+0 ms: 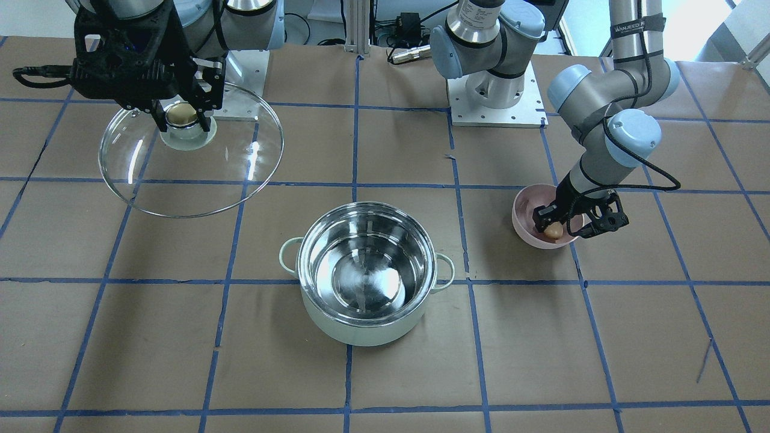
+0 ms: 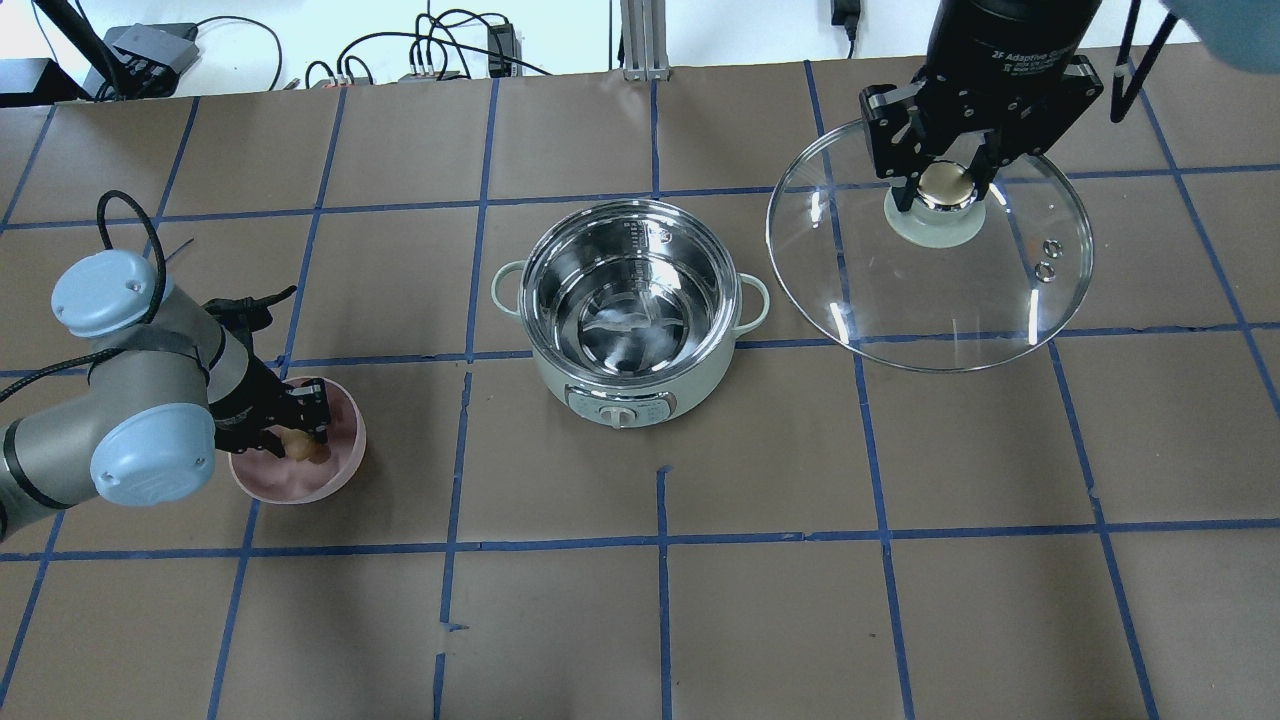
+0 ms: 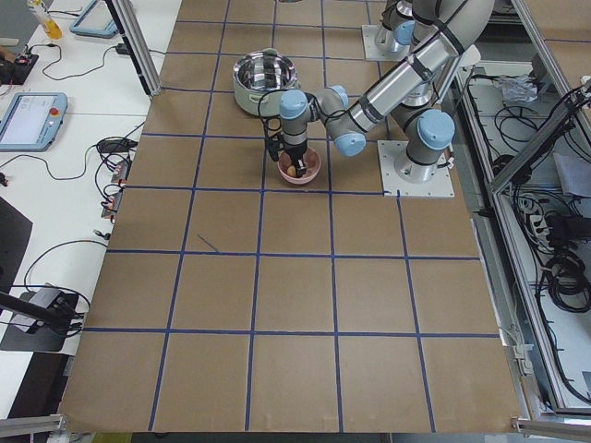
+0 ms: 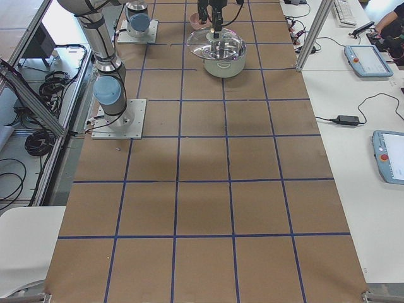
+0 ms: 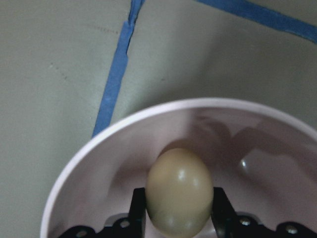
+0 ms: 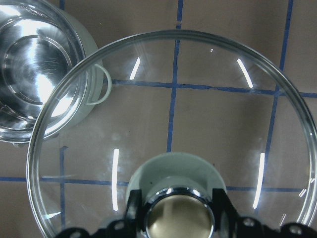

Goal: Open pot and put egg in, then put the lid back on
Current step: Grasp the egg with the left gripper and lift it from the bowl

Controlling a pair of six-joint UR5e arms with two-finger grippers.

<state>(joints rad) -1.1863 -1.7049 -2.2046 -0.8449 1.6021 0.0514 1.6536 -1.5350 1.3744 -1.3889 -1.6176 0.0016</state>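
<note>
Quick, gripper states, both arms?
Left gripper: shut on the egg, inside the bowl.
Right gripper: shut on the lid, off the pot.

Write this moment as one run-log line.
pot open, empty | right gripper holding lid clear of pot | left gripper closed on egg inside pink bowl

Shows matte black on the left gripper (image 2: 300,440), with a tan-brown egg (image 5: 179,193) in its grip and a pale pink bowl (image 2: 300,487) around both. Shows the same black on the right gripper (image 2: 945,192). In its grip, a knob (image 6: 178,220) topped in dull cream-gold, ringed in chrome, based in pale greenish white, on a clear glass lid (image 2: 930,300) rimmed in steel. Beside that gripper, a pot (image 1: 367,329): pale mint green outside, mirror steel inside. Below both grippers, a brown paper table (image 2: 980,450) gridded with blue tape.
</note>
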